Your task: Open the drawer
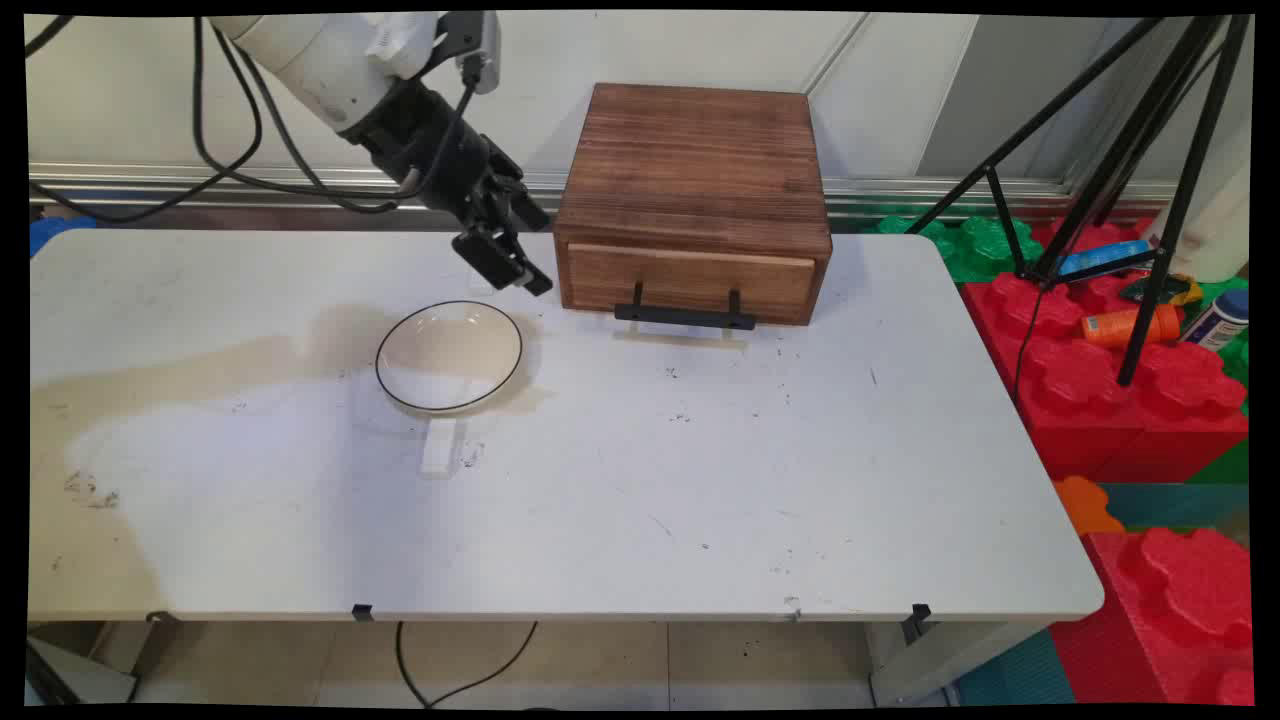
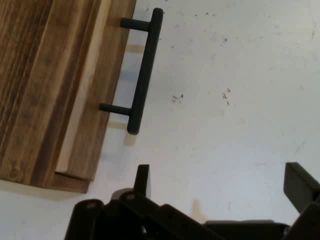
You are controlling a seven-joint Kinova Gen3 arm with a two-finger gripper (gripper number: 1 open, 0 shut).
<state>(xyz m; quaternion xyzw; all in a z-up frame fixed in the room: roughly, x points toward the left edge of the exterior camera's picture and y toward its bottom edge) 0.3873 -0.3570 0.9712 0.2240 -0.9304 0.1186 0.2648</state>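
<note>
a: main view, item one?
b: dark brown wooden box with a single drawer (image 1: pixel 694 205), at the table's far edge. rigid, likely heavy; best taken by its black bar handle (image 1: pixel 685 316).
a: beside the box?
b: black two-finger gripper (image 1: pixel 510 268), hanging just off the box's left front corner, fingers spread, holding nothing. a shallow white bowl with a thin black rim (image 1: pixel 449 356) sits left of the box, below the gripper.
a: hand view?
b: box (image 2: pixel 52 85), handle (image 2: pixel 144 72), white table (image 2: pixel 240 100). fingers (image 2: pixel 142 180) wide apart, clear of the handle, touching nothing.
</note>
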